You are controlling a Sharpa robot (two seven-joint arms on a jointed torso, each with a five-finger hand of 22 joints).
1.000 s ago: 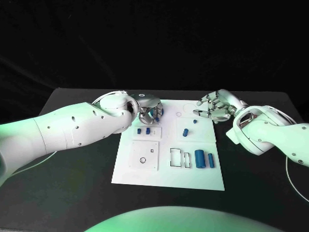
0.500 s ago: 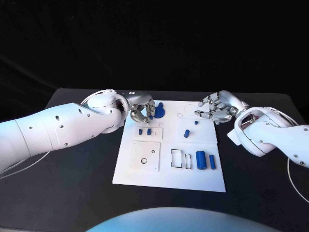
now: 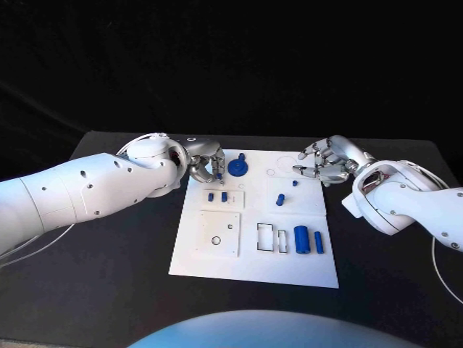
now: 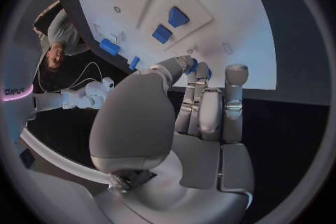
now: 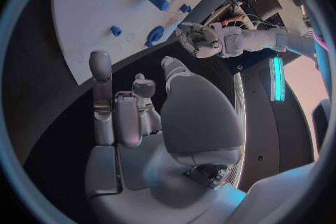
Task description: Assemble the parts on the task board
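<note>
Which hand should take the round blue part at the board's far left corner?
Left. The left hand hovers right beside the round blue part; the right hand sits off the task board's opposite corner.

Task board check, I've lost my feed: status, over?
Left robot hand at task board far left corner, beside round blue part, grip unclear. Right robot hand open at far right edge. Nothing in the way.

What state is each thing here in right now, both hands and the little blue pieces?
Left hand: fingers curled at the board's far left corner, beside the round blue part; whether it holds anything is unclear.
Right hand: fingers apart, empty, at the board's far right edge.
Round blue part: lying on the task board.
Two blue cylinders: lying side by side, unassembled.
</note>
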